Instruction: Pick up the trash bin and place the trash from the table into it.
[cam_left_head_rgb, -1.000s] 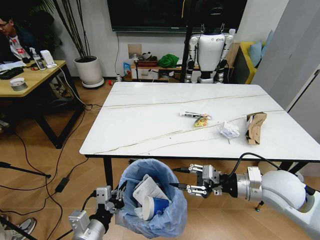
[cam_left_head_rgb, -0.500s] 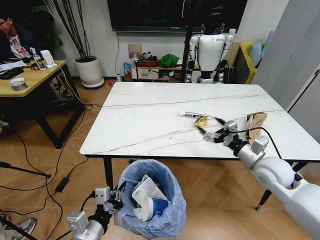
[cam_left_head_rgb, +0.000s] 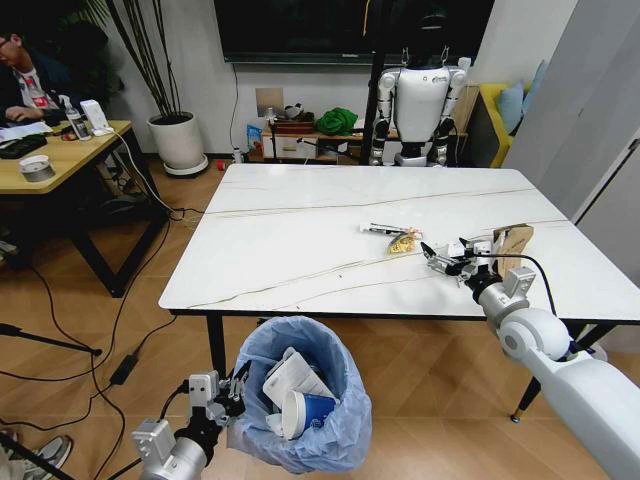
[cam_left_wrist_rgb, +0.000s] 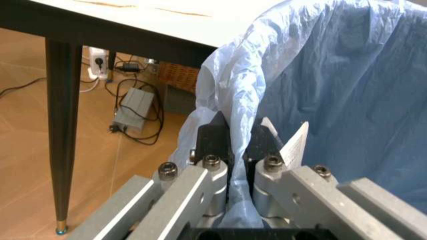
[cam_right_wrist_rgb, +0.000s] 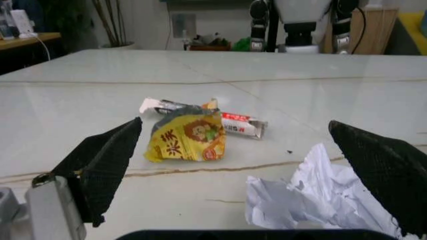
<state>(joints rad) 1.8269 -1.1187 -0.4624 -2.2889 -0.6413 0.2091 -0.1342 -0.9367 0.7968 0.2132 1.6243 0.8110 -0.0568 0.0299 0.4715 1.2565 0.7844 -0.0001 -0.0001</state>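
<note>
Now 4 trash (cam_left_head_rgb: 404, 241) pieces on table (cam_left_head_rgb: 290, 250).

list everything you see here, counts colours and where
table: 1, white marble-look, centre
trash bin: 1, light blue bag liner, below the table's near edge
paper cup: 1, white and blue, in the bin
yellow wrapper: 1, on the table
crumpled white paper: 1, beside it
brown paper bag: 1, table's right side
wooden desk: 1, far left
left gripper: shut on the bin's bag rim
right gripper: open, over the white paper
</note>
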